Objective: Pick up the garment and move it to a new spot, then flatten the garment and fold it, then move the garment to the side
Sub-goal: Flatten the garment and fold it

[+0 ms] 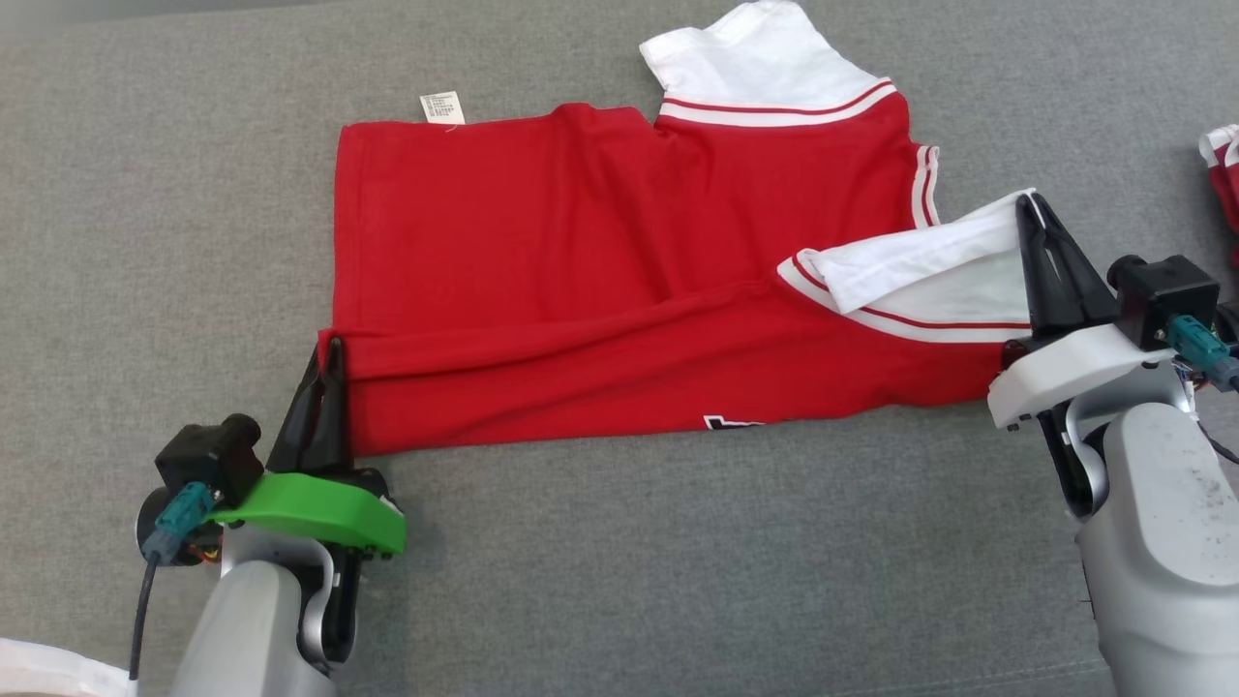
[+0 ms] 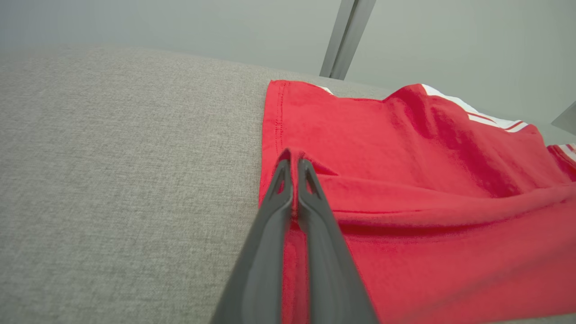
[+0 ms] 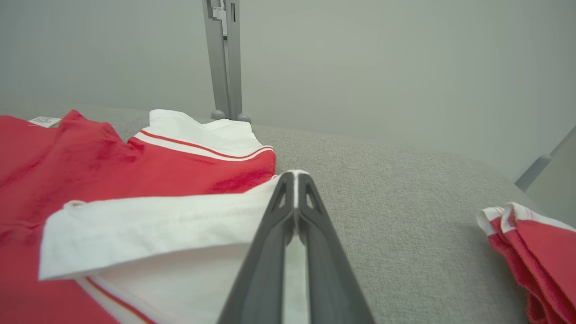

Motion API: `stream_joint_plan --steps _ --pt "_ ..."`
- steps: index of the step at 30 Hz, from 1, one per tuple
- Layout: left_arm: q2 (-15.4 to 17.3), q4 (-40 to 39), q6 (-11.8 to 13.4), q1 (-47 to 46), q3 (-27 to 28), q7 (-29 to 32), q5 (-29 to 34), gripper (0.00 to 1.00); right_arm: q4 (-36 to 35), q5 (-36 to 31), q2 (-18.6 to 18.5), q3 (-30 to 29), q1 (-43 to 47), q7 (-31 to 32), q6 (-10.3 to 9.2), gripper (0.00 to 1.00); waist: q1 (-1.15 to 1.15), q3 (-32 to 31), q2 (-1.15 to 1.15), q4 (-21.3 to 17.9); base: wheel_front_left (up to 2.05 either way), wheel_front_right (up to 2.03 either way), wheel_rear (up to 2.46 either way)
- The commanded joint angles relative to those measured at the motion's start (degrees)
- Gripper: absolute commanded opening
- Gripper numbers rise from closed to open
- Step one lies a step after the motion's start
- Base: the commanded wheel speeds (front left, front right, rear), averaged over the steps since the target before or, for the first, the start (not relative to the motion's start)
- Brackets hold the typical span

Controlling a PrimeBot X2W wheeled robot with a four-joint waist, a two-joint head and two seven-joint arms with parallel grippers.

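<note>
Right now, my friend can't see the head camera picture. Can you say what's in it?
A red and white shirt lies on a grey fabric surface, its near edge folded over. The left gripper pinches its hem corner, and the right gripper pinches one white sleeve. Another red-and-white garment peeks in at the right edge.

Head camera looks down from above; both wrist cameras low, close, sharing garment (image 1: 581, 271).
</note>
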Motion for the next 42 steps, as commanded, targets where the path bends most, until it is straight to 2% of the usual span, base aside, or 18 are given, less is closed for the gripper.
stream_joint_plan --steps 1,7,15,23,27,28,29,30,36,42 --pt "0.1 -0.5 0.1 -1.0 0.8 0.0 -0.1 1.0 0.0 -0.5 0.2 -0.4 -0.4 -0.2 -0.12 1.0 0.0 0.5 0.0 0.1 0.0 0.0 0.0" --pt "-1.1 -2.4 0.1 2.0 2.9 0.0 0.9 1.0 -4.3 -1.6 1.2 -1.7 3.7 -0.2 -0.12 1.0 0.0 0.5 0.0 0.2 0.0 0.0 0.0" --pt "-1.4 -0.9 0.1 5.6 1.1 0.0 0.7 1.0 -7.4 -1.0 2.6 -2.9 12.6 -0.2 -0.12 1.0 0.0 0.6 0.0 -0.1 0.0 0.0 0.0" --pt "-0.6 5.6 0.1 3.6 0.4 0.1 0.7 1.0 -2.5 -3.2 3.4 -4.3 12.9 -0.2 -0.12 1.0 0.0 2.0 0.0 -0.2 0.0 0.0 0.0" --pt "-0.6 11.2 0.1 2.9 -2.2 0.6 0.0 1.0 3.3 -4.2 3.8 -3.7 11.4 0.3 -0.12 1.0 0.0 2.1 0.0 -0.1 0.0 0.0 0.0" --pt "-0.6 12.5 0.1 2.7 -3.1 0.7 -0.6 0.6 4.9 -4.1 3.9 -3.4 11.0 0.6 -0.12 0.82 0.0 2.1 0.0 0.1 0.0 0.0 0.0" --pt "-0.6 13.5 0.1 2.6 -3.8 0.8 -1.3 0.41 6.0 -3.7 3.9 -3.4 10.7 0.7 -0.12 0.46 0.0 2.0 0.0 0.2 0.0 0.0 0.0" --pt "-0.7 14.8 0.1 2.5 -4.9 0.9 -2.0 0.0 7.2 -3.2 4.0 -3.3 10.3 0.7 -0.11 0.0 0.0 1.9 0.0 0.3 0.0 0.0 0.0" --pt "0.4 16.3 0.1 1.2 -10.2 0.9 -7.0 0.0 9.9 -0.5 4.0 -3.3 9.1 0.3 -0.12 0.0 0.0 0.9 0.0 0.9 0.0 0.0 0.0" --pt "2.3 8.0 0.1 -1.0 -7.0 0.0 -7.2 0.0 5.4 1.2 3.4 -3.0 6.0 -0.1 -0.12 0.0 0.0 -1.3 0.0 1.0 0.0 0.0 0.0"
